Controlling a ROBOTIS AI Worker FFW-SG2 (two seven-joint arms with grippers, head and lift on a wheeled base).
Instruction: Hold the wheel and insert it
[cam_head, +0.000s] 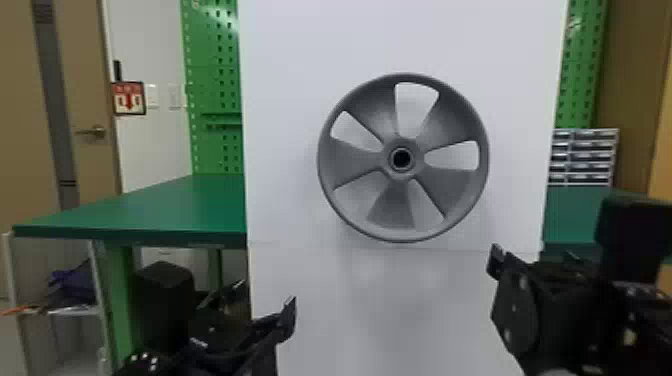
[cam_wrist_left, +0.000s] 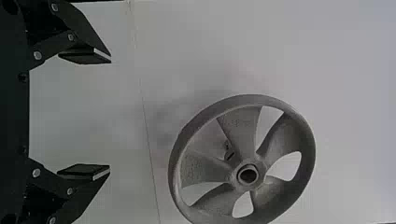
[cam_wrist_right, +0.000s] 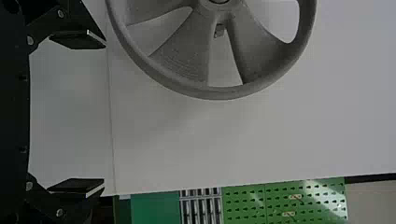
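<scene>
A grey spoked wheel (cam_head: 350, 162) stands upright, its round face and dark hub hole toward me, against a white panel (cam_head: 285, 125). Low on the left of the head view is my left gripper (cam_head: 287, 320), below and left of the wheel. My right gripper (cam_head: 495, 261) is below and right of it, apart from the rim. In the left wrist view the left gripper (cam_wrist_left: 110, 114) has its fingers wide apart, with the wheel (cam_wrist_left: 198, 169) beyond the fingertips. The right wrist view likewise shows the right gripper (cam_wrist_right: 105, 114) open and holding nothing, near the wheel (cam_wrist_right: 187, 58).
A green table (cam_head: 165, 210) extends behind the panel on both sides. Green pegboards (cam_head: 215, 85) and small drawers (cam_head: 582, 157) are farther back. At the lower left stands a shelf (cam_head: 75, 311) with items on it.
</scene>
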